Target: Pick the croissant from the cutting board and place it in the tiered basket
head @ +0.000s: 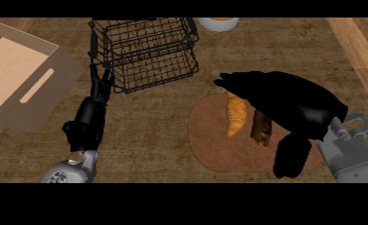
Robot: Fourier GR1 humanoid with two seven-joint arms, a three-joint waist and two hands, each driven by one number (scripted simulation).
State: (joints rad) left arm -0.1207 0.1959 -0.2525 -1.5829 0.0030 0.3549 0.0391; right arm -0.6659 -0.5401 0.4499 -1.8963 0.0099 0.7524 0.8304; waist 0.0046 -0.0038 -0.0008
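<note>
You see the counter [165, 121] filling the frame, a brown woven-looking surface with a paler wood strip down the far right edge. At the upper left lies the largest loose thing, a flat tan tray [28, 80] with a slot-shaped handle hole, set at an angle and partly cut off by the left edge.

Top centre stands the tiered basket [147, 53], black wire, open at the top, nothing visible inside it. Just to the right of it at the top edge you catch the rim of a white bowl [218, 23] with something orange in it.

Lower right of centre sits the cutting board [215, 146], rounded and reddish brown, well apart from the basket. Your right hand [287, 100] hangs over the board's upper right part, big and dark, palm down, fingers reaching toward the upper left and bent downward, the thumb hanging toward the lower edge. It covers the top ends of what lies on the board. You cannot tell whether the fingers actually touch or grip anything.

The croissant [236, 117] lies on the board, golden orange, lengthwise up and down, its upper end under the fingers. Just to its right lies a darker brown piece [260, 130], mostly in the hand's shadow.

Your left hand [101, 90] is at the left, fingers straight and pointing up, relaxed and holding nothing, their tips right at the basket's lower left corner; contact is unclear.
</note>
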